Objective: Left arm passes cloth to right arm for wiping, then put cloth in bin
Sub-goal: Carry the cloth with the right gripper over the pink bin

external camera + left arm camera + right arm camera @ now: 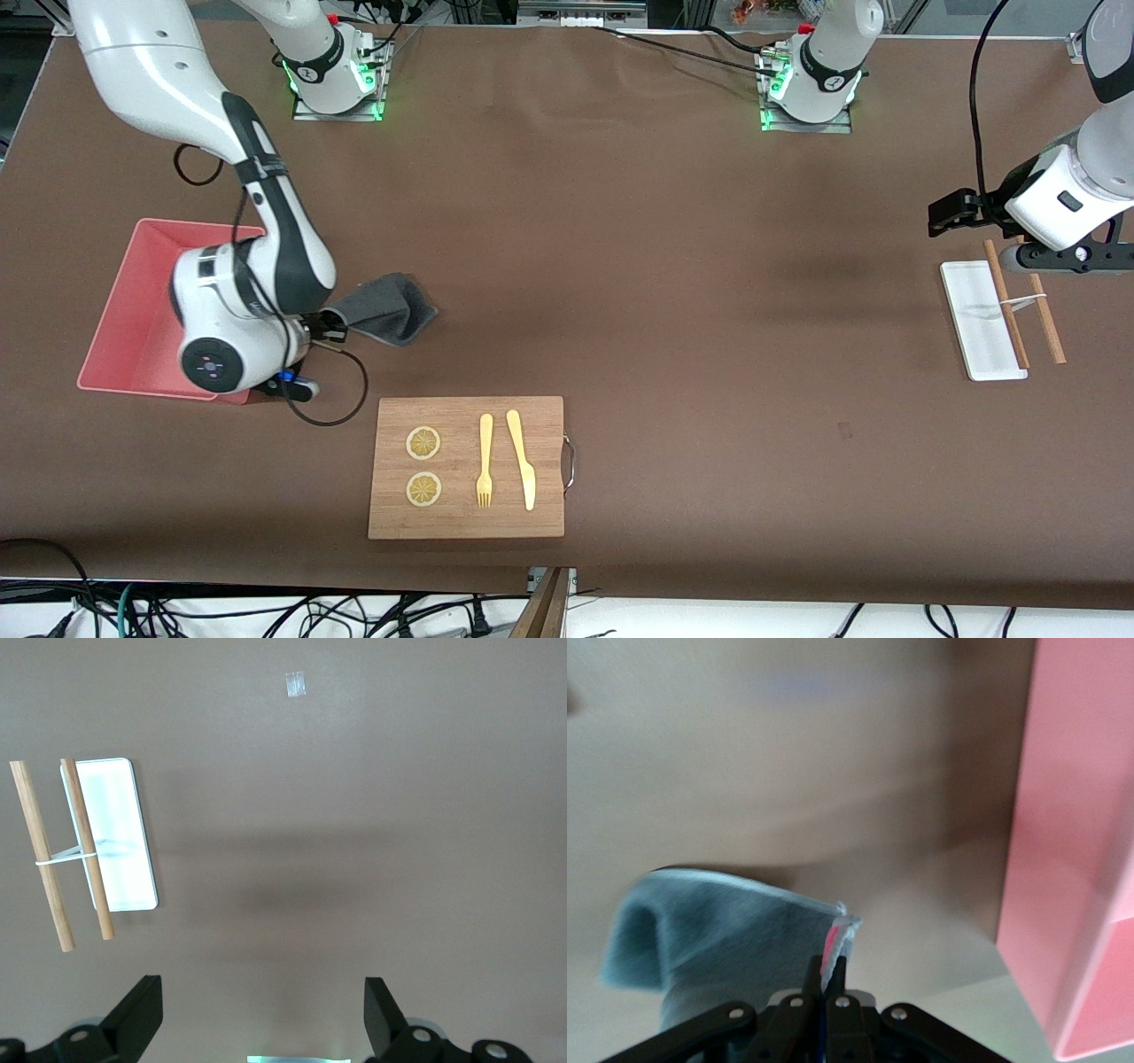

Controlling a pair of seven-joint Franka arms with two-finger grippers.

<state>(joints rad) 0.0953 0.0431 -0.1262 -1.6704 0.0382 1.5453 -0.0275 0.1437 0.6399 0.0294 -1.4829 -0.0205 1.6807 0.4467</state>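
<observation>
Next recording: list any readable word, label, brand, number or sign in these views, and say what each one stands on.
No readable text in any view.
Small dark mark on the collar of the left arm near its base: too small to read.
Similar mark on the right arm near its base: too small to read.
Cloth, bin, wooden board, white tray: no lettering visible.

Even bright light; right wrist view blurred.

Bare table [673,292] mid-span gives free passage; bin [133,310], wooden board [467,467], white tray [979,323] obstruct edges.
</observation>
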